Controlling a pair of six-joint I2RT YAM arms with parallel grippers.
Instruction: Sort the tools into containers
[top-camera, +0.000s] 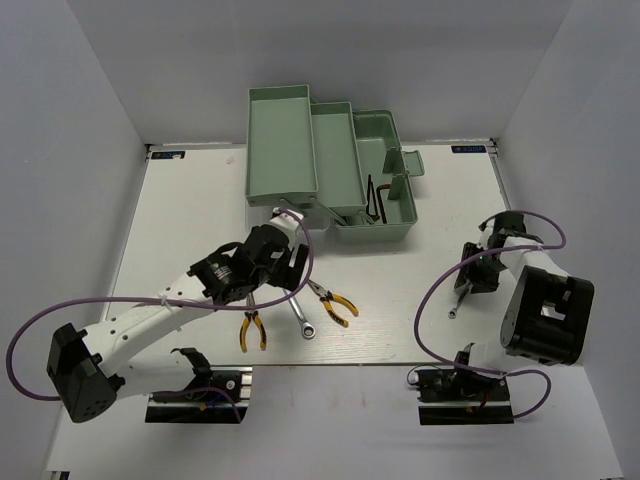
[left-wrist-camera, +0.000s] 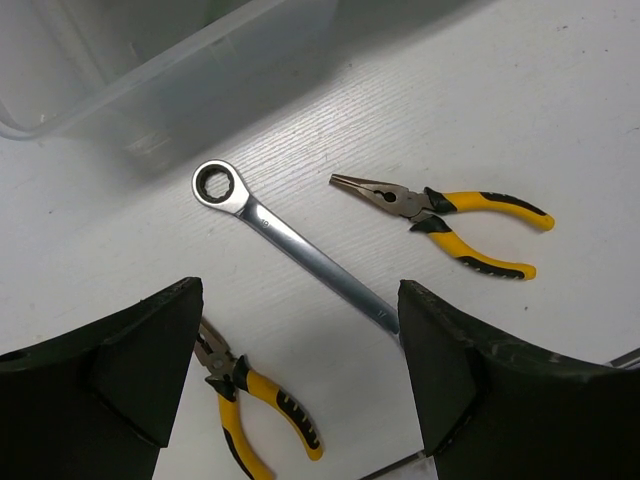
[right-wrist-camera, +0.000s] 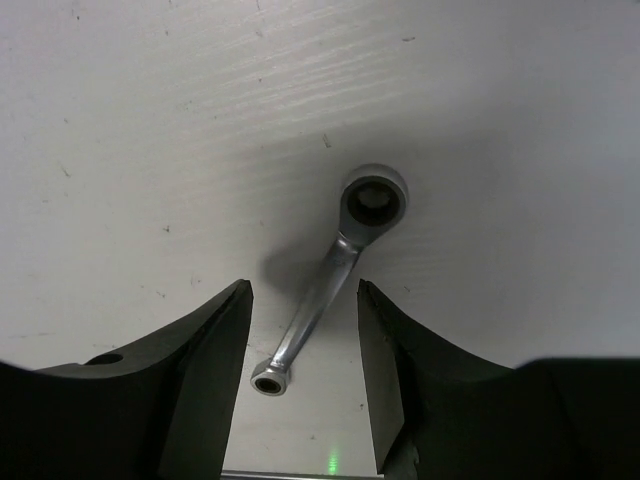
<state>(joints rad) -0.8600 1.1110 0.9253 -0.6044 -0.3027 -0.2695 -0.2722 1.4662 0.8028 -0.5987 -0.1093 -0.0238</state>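
The pale green toolbox (top-camera: 330, 170) stands open at the back with its trays folded out; dark hex keys (top-camera: 375, 198) lie inside it. A long silver wrench (left-wrist-camera: 290, 240) lies on the table between two yellow-handled pliers (left-wrist-camera: 450, 215) (left-wrist-camera: 255, 410). My left gripper (left-wrist-camera: 298, 300) is open and empty above the wrench's shaft. It also shows in the top view (top-camera: 292, 272). A short silver wrench (right-wrist-camera: 325, 295) lies on the table. My right gripper (right-wrist-camera: 303, 290) is open, with its fingers on either side of the wrench's handle, not touching it.
A translucent bin's edge (left-wrist-camera: 150, 70) lies just beyond the long wrench's ring end. In the top view the pliers (top-camera: 252, 330) (top-camera: 337, 303) and the long wrench (top-camera: 302, 320) lie near the table's front edge. The short wrench (top-camera: 456, 305) is at the right, near my right arm's base.
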